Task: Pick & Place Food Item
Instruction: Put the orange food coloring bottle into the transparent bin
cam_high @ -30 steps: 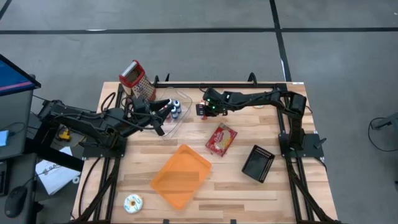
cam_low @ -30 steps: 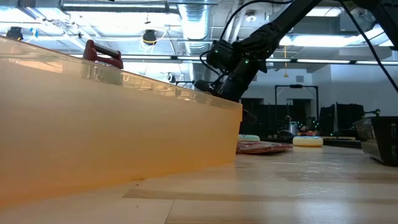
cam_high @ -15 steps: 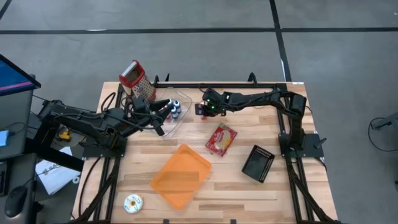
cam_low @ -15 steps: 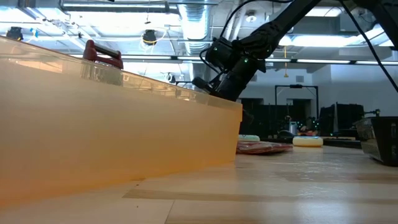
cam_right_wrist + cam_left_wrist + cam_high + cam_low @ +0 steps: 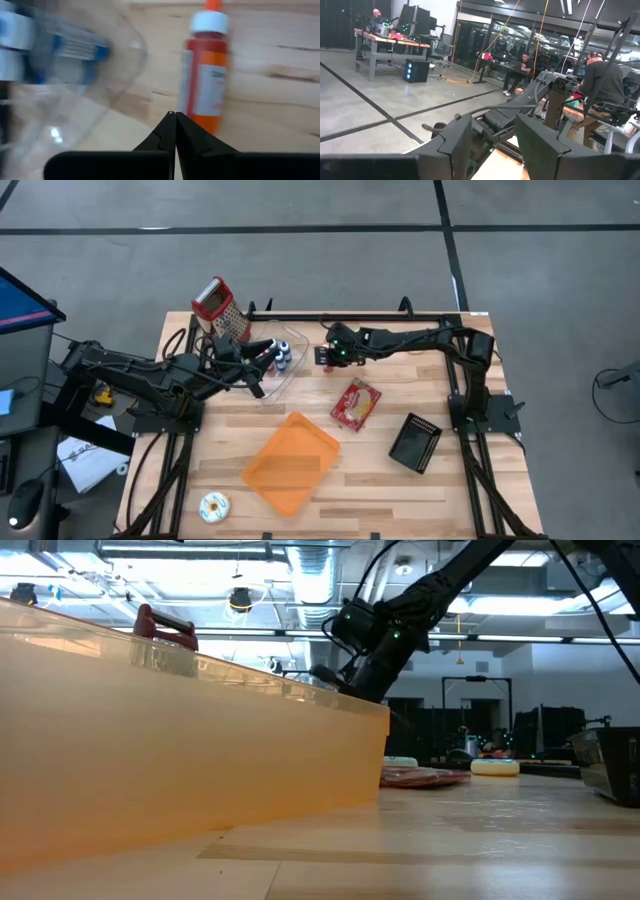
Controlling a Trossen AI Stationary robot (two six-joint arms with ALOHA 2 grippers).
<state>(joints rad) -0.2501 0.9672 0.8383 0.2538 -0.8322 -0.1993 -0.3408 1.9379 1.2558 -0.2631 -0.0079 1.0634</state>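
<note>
- High view: my left gripper (image 5: 268, 352) reaches from the table's left side toward the far middle, its fingers partly apart over the near edge of a clear bin (image 5: 283, 367); I cannot tell whether they hold anything.
- My right gripper (image 5: 321, 356) stretches in from the right rear, low over the wood just right of the bin, pinched fully closed on nothing.
- In the bin lie small blue-and-white bottles (image 5: 283, 358).
- A grater (image 5: 219, 309) with a red handle stands at the far left, behind my left arm.
- The food packet (image 5: 356, 403), red and crinkled, lies flat on the table (image 5: 400, 490) near the middle, well apart from both grippers, between the right gripper and the orange tray (image 5: 291, 462).
- A black basket (image 5: 415, 442) sits tilted to the packet's right; a sprinkled donut (image 5: 214, 505) lies near the front left corner.
- Low view: the tray's translucent wall (image 5: 150, 780) fills the left and hides most of the table; my right arm (image 5: 385, 635) slants down behind it.
- The packet (image 5: 420, 777) shows as a thin red strip on the wood.
- Left wrist view: my two dark fingers (image 5: 455, 142) stand apart, nothing visible between them, with my right arm (image 5: 520, 102) beyond and people at desks in the room.
- Right wrist view: my fingertips (image 5: 172, 131) meet in a point above a red sauce bottle (image 5: 206, 70) with a white cap, lying on the wood beside the bin's curved clear wall (image 5: 120, 75).
</note>
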